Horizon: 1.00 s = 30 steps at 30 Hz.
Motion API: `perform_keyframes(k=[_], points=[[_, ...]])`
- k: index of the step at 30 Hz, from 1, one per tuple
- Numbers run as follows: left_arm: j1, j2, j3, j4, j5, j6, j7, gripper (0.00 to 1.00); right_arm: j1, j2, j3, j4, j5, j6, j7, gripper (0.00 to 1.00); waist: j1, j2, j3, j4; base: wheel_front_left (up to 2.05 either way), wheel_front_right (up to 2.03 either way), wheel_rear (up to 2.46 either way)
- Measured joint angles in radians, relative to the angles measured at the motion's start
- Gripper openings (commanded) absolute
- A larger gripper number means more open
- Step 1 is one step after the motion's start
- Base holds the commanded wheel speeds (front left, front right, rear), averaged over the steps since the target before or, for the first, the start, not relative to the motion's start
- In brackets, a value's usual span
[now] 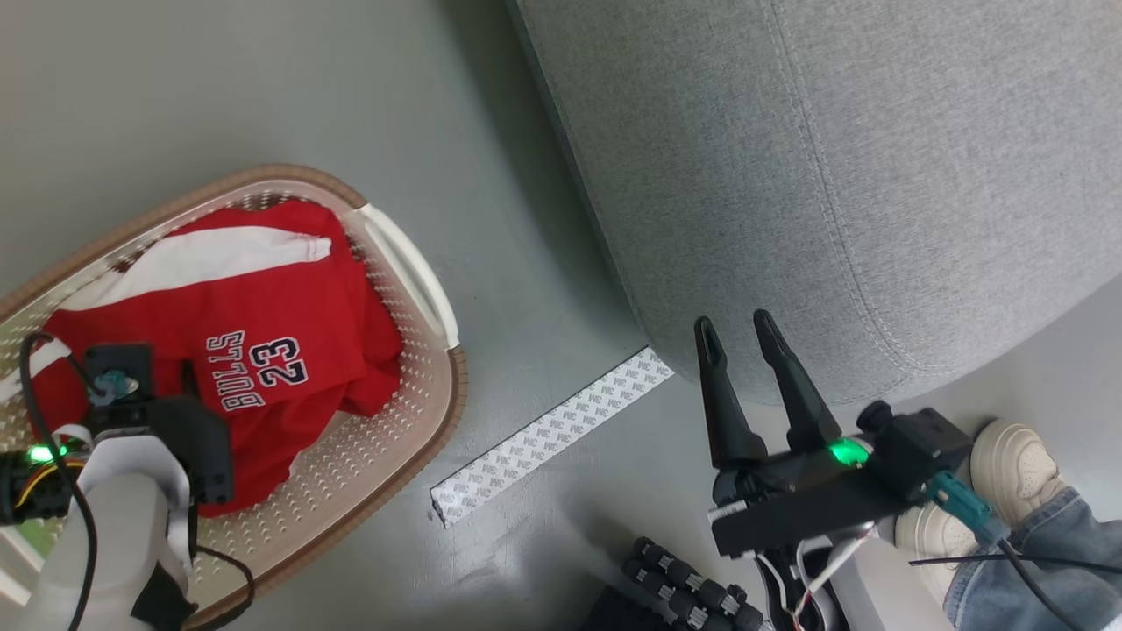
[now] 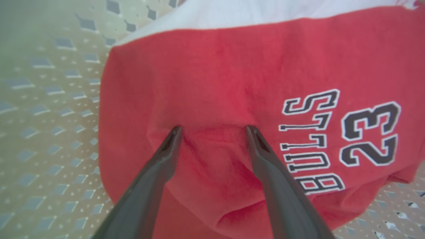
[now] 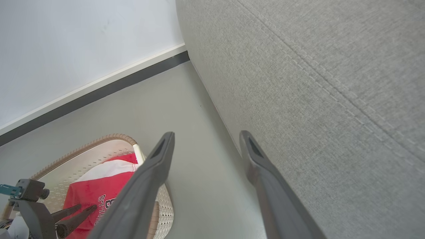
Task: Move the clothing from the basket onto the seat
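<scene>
Left gripper (image 2: pixel 214 129): jaws wide open, tips right down on the red cloth beside the "BULLS 23" print, nothing pinched yet.
Right gripper (image 1: pixel 734 326): open too, holding nothing, hanging over the grey floor (image 1: pixel 543 263) by the seat's rounded corner.
Step in hand: looks like the first grab to me.
Doing it well: I'd press in a bit so a proper fold bunches between the tips, then close. A shallow pinch on soft fabric will probably slip. Lift clear of the rim.
Oval cream perforated plastic basket with brown rim (image 1: pixel 298 171): on the floor, apart from the seat.
Soft red-and-white sports clothing (image 1: pixel 245 298): heaped across the basket's middle.
Big grey fabric sofa seat (image 1: pixel 833 175): the drop-off spot.
</scene>
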Motion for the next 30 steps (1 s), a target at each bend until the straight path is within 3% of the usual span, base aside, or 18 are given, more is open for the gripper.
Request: perform_keyframes(k=[3, 10, 11, 12, 13, 14, 25, 30], points=[[0.0, 0.007, 0.002, 0.019, -0.008, -0.002, -0.012, 1.0, -0.017, 0.0, 0.007, 0.007, 0.005, 0.0, 0.0, 1.0, 0.0, 0.0, -0.005, -0.003, 0.0, 0.0, 0.0], [-0.013, 0.011, -0.03, 0.086, -0.01, -0.063, 0.009, 1.0, -0.01, 0.0, 0.012, 0.003, 0.008, 0.0, 0.0, 1.0, -0.0001, -0.0001, -0.004, -0.004, 0.0, 0.0, 0.0], [-0.024, 0.009, -0.035, 0.096, -0.01, -0.072, 0.011, 0.94, -0.006, 0.0, 0.01, 0.002, 0.005, 0.0, 0.0, 1.0, 0.0, -0.0001, 0.0, -0.003, 0.0, 0.0, 0.0], [-0.036, 0.008, -0.04, 0.108, -0.009, -0.08, 0.013, 0.7, 0.003, 0.0, 0.007, 0.001, 0.001, 0.0, 0.0, 1.0, 0.0, -0.0001, 0.004, -0.001, 0.0, 0.0, 0.0], [-0.046, 0.007, -0.043, 0.118, -0.008, -0.086, 0.016, 0.39, 0.012, 0.0, 0.006, 0.001, 0.0, 0.0, 0.0, 1.0, -0.0001, -0.0001, 0.007, -0.001, 0.0, 0.0, 0.0], [-0.062, 0.002, -0.052, 0.138, -0.008, -0.094, 0.011, 0.0, 0.028, 0.0, 0.003, -0.001, -0.004, 0.0, 0.0, 1.0, 0.0, -0.0001, 0.013, 0.001, 0.0, 0.0, 0.0], [-0.117, 0.033, -0.036, 0.221, -0.04, -0.133, -0.102, 0.0, -0.019, 0.001, 0.057, 0.009, 0.012, 0.0, 0.0, 1.0, 0.0, -0.0001, -0.003, -0.01, 0.0, 0.0, 0.0], [-0.093, 0.035, -0.03, 0.245, -0.068, -0.175, -0.172, 0.0, -0.072, 0.001, 0.069, 0.047, 0.009, 0.0, 0.0, 1.0, 0.0, -0.0001, -0.043, -0.019, 0.0, 0.0, 0.0]])
